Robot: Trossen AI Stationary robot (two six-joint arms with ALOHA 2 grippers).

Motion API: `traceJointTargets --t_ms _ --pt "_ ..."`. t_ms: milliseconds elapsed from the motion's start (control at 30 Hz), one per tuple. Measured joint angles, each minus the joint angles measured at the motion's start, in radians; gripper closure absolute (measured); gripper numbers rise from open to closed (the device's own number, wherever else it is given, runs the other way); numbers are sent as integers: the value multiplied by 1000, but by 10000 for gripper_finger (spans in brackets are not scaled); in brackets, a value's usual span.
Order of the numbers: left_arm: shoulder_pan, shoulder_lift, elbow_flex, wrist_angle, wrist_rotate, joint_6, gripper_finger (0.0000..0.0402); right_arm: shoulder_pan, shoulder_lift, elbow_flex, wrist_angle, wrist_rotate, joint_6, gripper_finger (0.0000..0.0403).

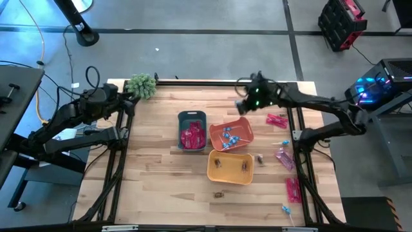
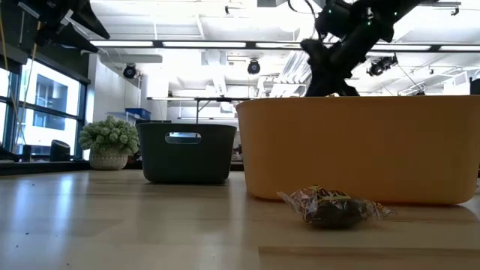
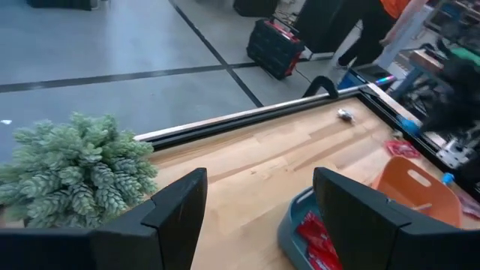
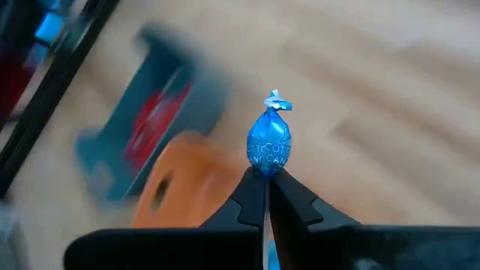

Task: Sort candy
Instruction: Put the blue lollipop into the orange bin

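My right gripper (image 1: 246, 102) hangs over the table's far side, just beyond the orange bin (image 1: 230, 134), and is shut on a blue-headed lollipop (image 4: 268, 142). My left gripper (image 3: 259, 206) is open at the far left corner beside the fuzzy green plant (image 3: 75, 169). Pink-red packets fill the grey-blue bin (image 1: 192, 129). Lollipops lie in the orange bin and brown pieces in the yellow bin (image 1: 230, 166). Loose on the table to the right are pink packets (image 1: 285, 158), a lollipop (image 1: 281, 143) and a brown piece (image 1: 261, 159). Another brown piece (image 2: 330, 206) lies in front of the yellow bin. My right gripper pinches the lollipop between its two fingertips (image 4: 253, 191), right under the blue wrapped head (image 4: 268, 154). The head sticks out past the fingertips. The fingers hide the stick. The lollipop is lifted clear, with the table and bins well beneath it.
The three bins stand together mid-table. Black frame rails run along the table's left and right sides, and one more pink packet (image 1: 293, 189) and a lollipop (image 1: 286, 209) lie by the right rail. Bare wood shows on the near left. A person stands beyond the table in the left wrist view.
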Motion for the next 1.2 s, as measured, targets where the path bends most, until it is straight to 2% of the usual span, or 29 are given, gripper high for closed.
traceJointTargets --t_ms 67,133,267,467,633,733,800,1033,1100,1200 --pt "0 0 0 0 -17 -17 163 68 1 -8 1 -53 -21 402" --pt "0 0 0 1 -36 -24 163 129 1 -22 4 -59 -26 402" --pt "0 2 0 16 -51 -24 163 210 11 -39 -5 11 67 392" --pt "0 19 0 68 -55 -22 163 274 26 -40 -45 -24 163 304" --pt "0 35 0 83 -54 -26 163 283 6 -33 -66 -46 78 239" --pt "0 50 0 101 -54 -42 163 267 -2 -5 -184 -28 78 224" --pt "0 61 0 118 -54 -43 163 263 -5 16 -323 6 102 223" --pt "0 122 0 129 -55 -104 163 339 -18 -4 -782 191 240 222" --pt "-1 144 0 129 -53 -134 163 370 -58 -37 -831 231 254 222" --pt "-1 180 0 129 -24 -162 163 391 -131 -101 -855 229 252 222"
